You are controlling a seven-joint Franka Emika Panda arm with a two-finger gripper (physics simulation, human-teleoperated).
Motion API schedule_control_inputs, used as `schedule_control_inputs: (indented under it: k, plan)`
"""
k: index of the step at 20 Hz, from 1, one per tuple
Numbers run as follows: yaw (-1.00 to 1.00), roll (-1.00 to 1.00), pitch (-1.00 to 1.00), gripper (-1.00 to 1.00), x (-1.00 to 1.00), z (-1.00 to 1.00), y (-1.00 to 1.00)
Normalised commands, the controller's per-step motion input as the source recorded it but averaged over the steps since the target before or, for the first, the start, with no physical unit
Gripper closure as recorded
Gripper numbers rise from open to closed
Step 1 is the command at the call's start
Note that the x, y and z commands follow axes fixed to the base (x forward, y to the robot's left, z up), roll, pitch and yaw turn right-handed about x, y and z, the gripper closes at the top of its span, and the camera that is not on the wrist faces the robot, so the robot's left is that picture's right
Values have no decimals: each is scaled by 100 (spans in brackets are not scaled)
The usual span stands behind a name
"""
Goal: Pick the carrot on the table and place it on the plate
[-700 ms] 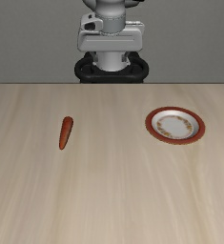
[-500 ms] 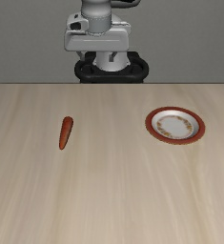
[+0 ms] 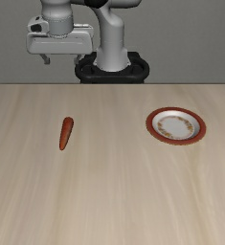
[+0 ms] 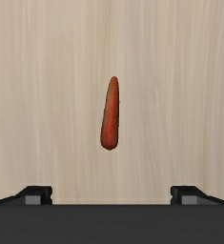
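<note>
A slim orange-red carrot (image 3: pixel 66 133) lies flat on the pale wooden counter (image 3: pixel 114 196), toward the exterior view's left. It lies lengthwise, roughly in line with the wood grain, and leans only slightly. Nothing touches it. Seen from the wrist, the carrot (image 4: pixel 110 114) lies on bare boards ahead of the fingers (image 4: pixel 34 193), about midway across the gap between them, with its blunter end the nearer one. The two dark fingers stand wide apart with nothing between them, and neither is in contact with the carrot.

Well apart from the carrot, on the exterior view's right, a white plate (image 3: pixel 150 125) with a red-brown rim sits flat on the same counter. The two are roughly level with each other across the counter.

Behind them the robot's white arm (image 3: pixel 109 43) rises from a black base (image 3: pixel 112 69) at the counter's far edge. Its hand (image 3: pixel 58 40) is swung out toward the exterior view's left and held high above the surface, against a plain grey wall (image 3: pixel 191 43).
</note>
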Motion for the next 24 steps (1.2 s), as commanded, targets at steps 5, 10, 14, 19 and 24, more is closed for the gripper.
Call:
schedule_control_inputs:
  k: [5,10,14,19,24]
  plan:
    - [0,0,0,-100,80,0,20]
    - [0,0,0,-100,-20,-60,-20]
    - [0,0,0,-100,0,-100,0]
    - [0,0,0,-100,0,-100,0]
    - [0,0,0,-100,0,-100,0]
